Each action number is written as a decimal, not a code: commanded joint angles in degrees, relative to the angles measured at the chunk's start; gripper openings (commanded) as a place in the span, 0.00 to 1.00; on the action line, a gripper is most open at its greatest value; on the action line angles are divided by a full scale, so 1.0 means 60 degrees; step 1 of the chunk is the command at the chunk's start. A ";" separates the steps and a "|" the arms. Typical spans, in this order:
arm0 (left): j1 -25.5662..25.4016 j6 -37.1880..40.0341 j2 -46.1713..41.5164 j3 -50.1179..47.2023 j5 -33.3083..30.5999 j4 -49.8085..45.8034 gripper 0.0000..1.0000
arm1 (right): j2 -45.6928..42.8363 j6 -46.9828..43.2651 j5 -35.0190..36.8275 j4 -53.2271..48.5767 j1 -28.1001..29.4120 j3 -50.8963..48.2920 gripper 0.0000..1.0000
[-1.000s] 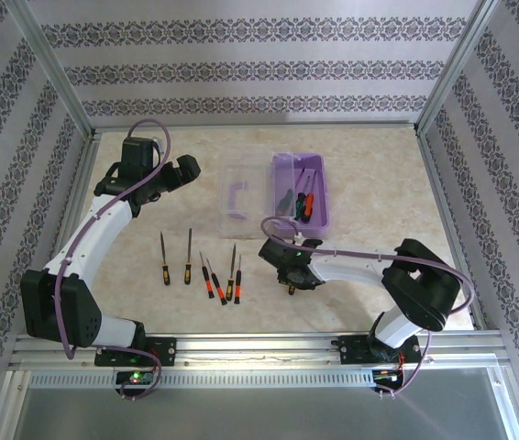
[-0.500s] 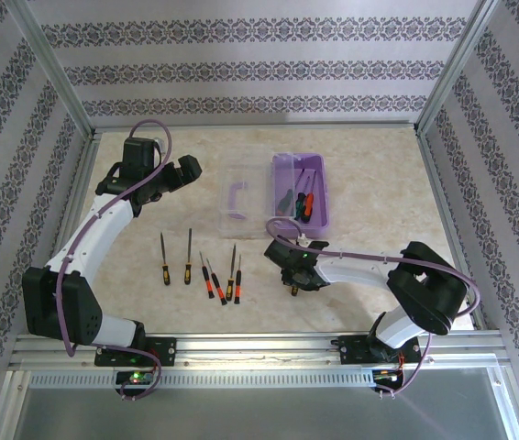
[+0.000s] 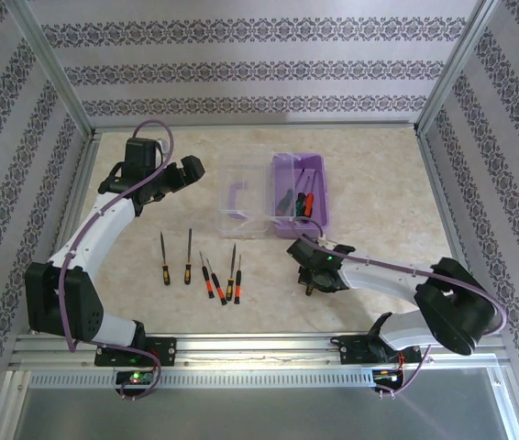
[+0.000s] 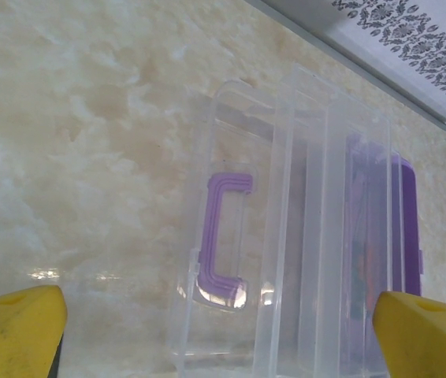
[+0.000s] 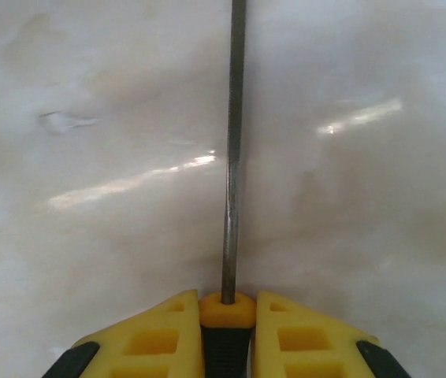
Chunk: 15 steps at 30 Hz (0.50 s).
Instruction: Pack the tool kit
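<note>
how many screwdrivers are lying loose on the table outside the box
6 screwdrivers in a row on the table: two spaced apart at left, four bunched beside them. One more is in the right gripper; others in the purple box may be partly hidden.

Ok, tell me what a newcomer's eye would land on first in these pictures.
The purple box at the table's far right-centre stands out, with a few packed screwdrivers in it and its clear lid lying open to its left. A row of loose screwdrivers lies on the table nearer the arms. The right end effector is shut on a yellow-capped screwdriver, its shaft pointing straight out.
</note>
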 commanded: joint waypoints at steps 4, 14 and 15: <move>0.0100 -0.0647 0.0270 -0.0266 0.1360 0.1051 1.00 | -0.1364 -0.0763 0.0264 -0.1099 -0.1155 -0.0595 0.17; -0.0004 -0.3743 0.0905 -0.1754 0.4495 0.6115 1.00 | -0.2727 -0.3087 -0.0141 -0.1951 -0.3672 0.0481 0.17; -0.0031 -0.3716 0.0916 -0.1764 0.4486 0.6106 1.00 | -0.2626 -0.3226 -0.0182 -0.1982 -0.3719 0.0738 0.17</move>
